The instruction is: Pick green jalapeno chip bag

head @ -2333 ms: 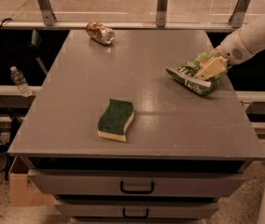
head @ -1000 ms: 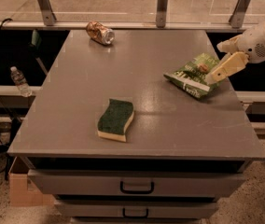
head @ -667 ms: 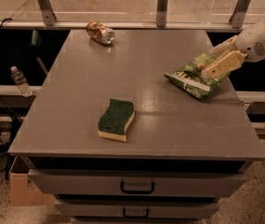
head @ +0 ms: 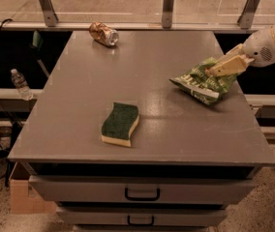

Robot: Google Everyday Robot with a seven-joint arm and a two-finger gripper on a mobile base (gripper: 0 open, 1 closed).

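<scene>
The green jalapeno chip bag [head: 199,84] lies crumpled on the right side of the grey table [head: 142,129], white lettering showing. My gripper [head: 214,71] reaches in from the right edge on a cream and white arm, and its tip pinches the bag's upper right part, where the bag bunches up around it. The bag's left end lies on the table top.
A green-topped yellow sponge [head: 120,123] lies near the table's front middle. A crushed metallic can [head: 103,33] lies at the back left. Drawers [head: 142,193] sit under the front edge. A water bottle [head: 20,84] stands at left.
My gripper lifted off the bag and drew back to the right, then came back down to the left onto the bag's upper right part. The sponge and can have not moved.
</scene>
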